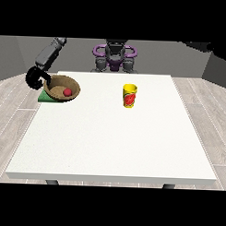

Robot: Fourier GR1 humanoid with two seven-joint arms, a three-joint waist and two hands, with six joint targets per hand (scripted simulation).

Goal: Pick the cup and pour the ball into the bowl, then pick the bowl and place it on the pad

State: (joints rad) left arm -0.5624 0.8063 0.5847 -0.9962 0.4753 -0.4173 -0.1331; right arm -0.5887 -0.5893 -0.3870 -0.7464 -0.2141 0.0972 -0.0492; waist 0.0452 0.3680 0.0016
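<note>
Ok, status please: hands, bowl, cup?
Hand at view's left by bowl rim. Bowl held over green pad, red ball inside. Cup upright, apart.

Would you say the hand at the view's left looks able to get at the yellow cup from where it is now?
Probably yes: the table between them shows nothing in the way, though the hand sits at the bowl, apart from the upright cup.

Brown bowl (pixel 61 88) with red ball (pixel 67 92) held over green pad (pixel 43 98), yellow cup (pixel 129 96) upright.
</note>
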